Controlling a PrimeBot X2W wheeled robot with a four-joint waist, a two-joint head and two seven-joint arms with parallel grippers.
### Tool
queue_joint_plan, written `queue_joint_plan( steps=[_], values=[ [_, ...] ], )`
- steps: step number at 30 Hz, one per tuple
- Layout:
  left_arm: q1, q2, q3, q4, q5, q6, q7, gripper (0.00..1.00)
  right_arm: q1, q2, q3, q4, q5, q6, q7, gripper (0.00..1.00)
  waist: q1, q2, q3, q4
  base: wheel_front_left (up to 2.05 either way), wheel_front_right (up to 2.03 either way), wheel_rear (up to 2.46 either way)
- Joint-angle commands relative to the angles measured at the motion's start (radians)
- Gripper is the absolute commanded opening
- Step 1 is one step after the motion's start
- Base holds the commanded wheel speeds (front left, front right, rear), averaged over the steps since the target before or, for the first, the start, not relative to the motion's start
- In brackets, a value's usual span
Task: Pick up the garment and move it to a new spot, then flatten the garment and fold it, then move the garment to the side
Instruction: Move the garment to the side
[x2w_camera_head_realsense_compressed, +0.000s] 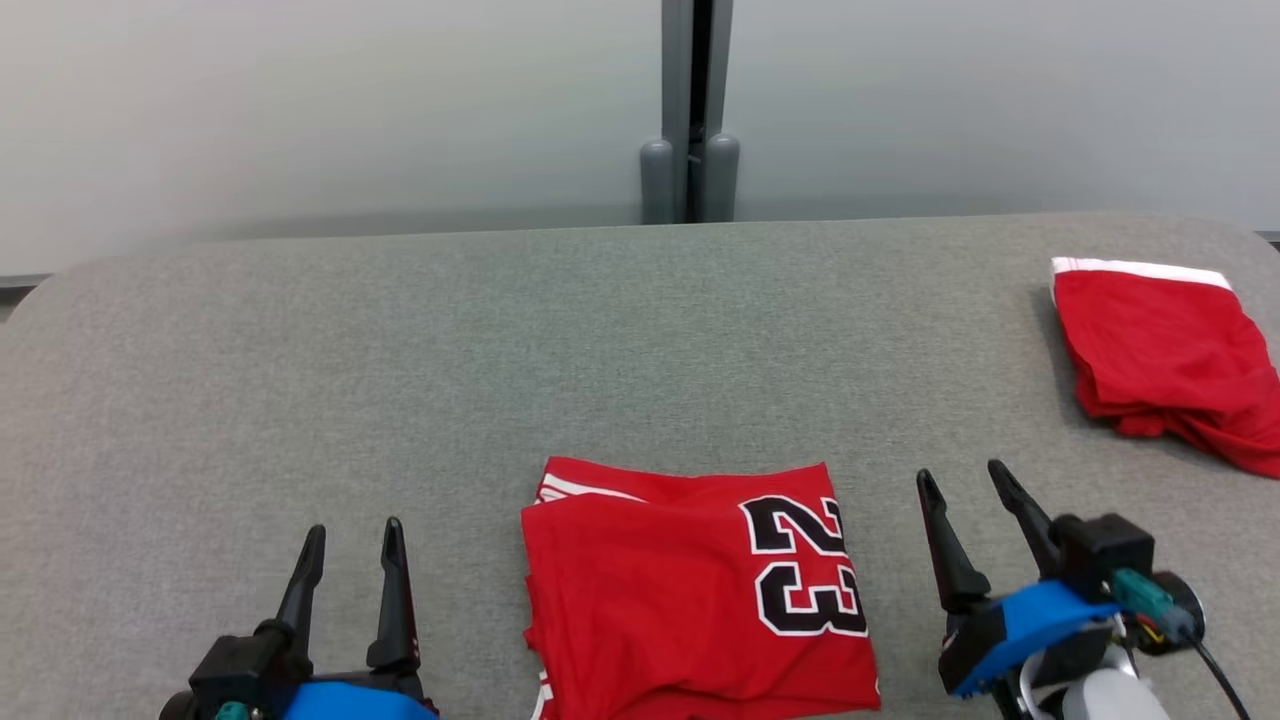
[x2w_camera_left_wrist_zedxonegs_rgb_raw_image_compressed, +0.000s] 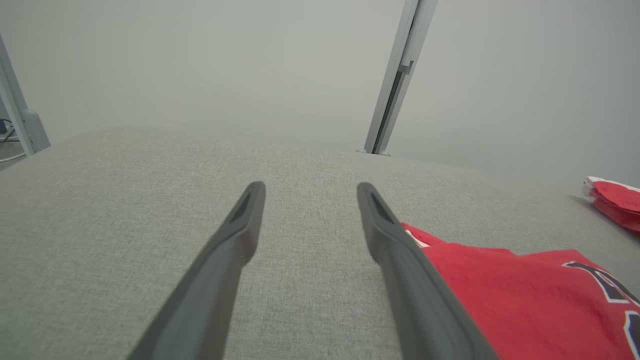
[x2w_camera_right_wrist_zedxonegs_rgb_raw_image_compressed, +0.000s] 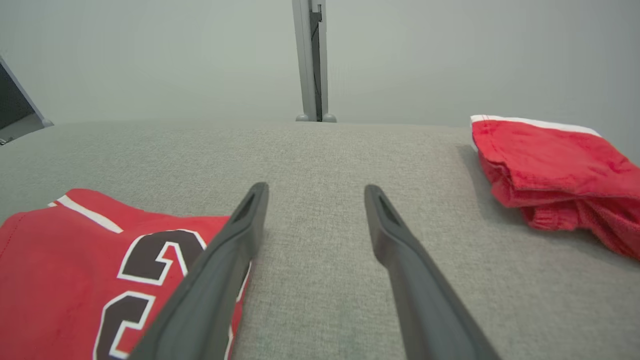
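Hands both open and holding nothing. Left hand sits at the near left of the grey fabric-covered surface, two long dark fingers parted, bare cloth showing between them. Right hand sits at the near right, fingers likewise spread and angled slightly leftward in the head view. Neither hand's tips touch the surface. Between the two hands, at the near centre, lies the folded red jersey: a roughly square packet, flat, with a black "23" outlined in white on its right half and a white stripe showing at its far left corner. Neither hand touches it; the right hand is just beside its right edge, the left hand near its left edge. Well apart, at the far right of the surface, rests a second red garment with a white band, loosely folded. Behind the surface's far edge stands a grey upright post against a pale wall.
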Motion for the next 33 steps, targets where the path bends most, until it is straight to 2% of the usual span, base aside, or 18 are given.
queue_joint_plan(
  steps=[1,3,12,19,20,22,23,28,33],
  values=[
    [-0.017,0.004,0.008,-0.007,0.008,-0.003,-0.005,1.0,-0.025,-0.001,0.007,0.001,-0.01,0.0,0.024,1.0,0.0,0.0,0.008,0.013,0.0,0.0,0.0],
    [-0.018,0.004,0.01,-0.009,0.009,-0.003,-0.005,1.0,-0.031,-0.001,0.015,0.006,-0.016,0.0,0.051,1.0,0.0,0.0,0.011,0.019,0.0,0.0,0.0],
    [-0.022,-0.007,0.02,-0.012,0.015,-0.012,-0.005,1.0,-0.039,-0.001,0.066,0.053,0.008,0.0,0.326,1.0,0.0,0.0,0.042,0.089,0.0,0.0,0.0],
    [-0.029,-0.021,0.027,-0.01,0.027,-0.019,-0.005,1.0,-0.046,-0.001,0.081,0.094,0.031,0.0,0.441,1.0,0.0,0.0,0.07,0.119,0.0,0.0,0.0],
    [-0.03,-0.022,0.029,-0.01,0.03,-0.02,-0.005,1.0,-0.05,-0.001,0.083,0.096,0.031,0.0,0.446,0.6,0.0,0.0,0.074,0.12,0.0,0.0,0.0],
    [-0.032,-0.023,0.03,-0.011,0.034,-0.024,-0.005,1.0,-0.059,-0.001,0.088,0.095,0.036,0.0,0.451,0.14,0.0,0.0,0.084,0.117,0.0,0.0,0.0],
    [-0.034,-0.024,0.029,-0.012,0.037,-0.026,-0.005,1.0,-0.067,-0.001,0.092,0.091,0.044,0.0,0.448,0.0,0.0,0.0,0.089,0.113,0.0,0.0,0.0],
    [-0.044,-0.026,0.023,-0.029,0.059,-0.034,-0.005,1.0,-0.126,-0.004,0.085,0.046,0.054,0.0,0.417,0.0,0.0,0.0,0.12,0.06,0.0,0.0,0.0],
    [-0.067,-0.021,0.004,-0.056,0.086,-0.045,-0.005,1.0,-0.176,-0.019,0.057,-0.003,0.061,0.0,0.405,0.0,0.0,0.0,0.164,-0.041,0.0,0.0,0.0]
  ],
)
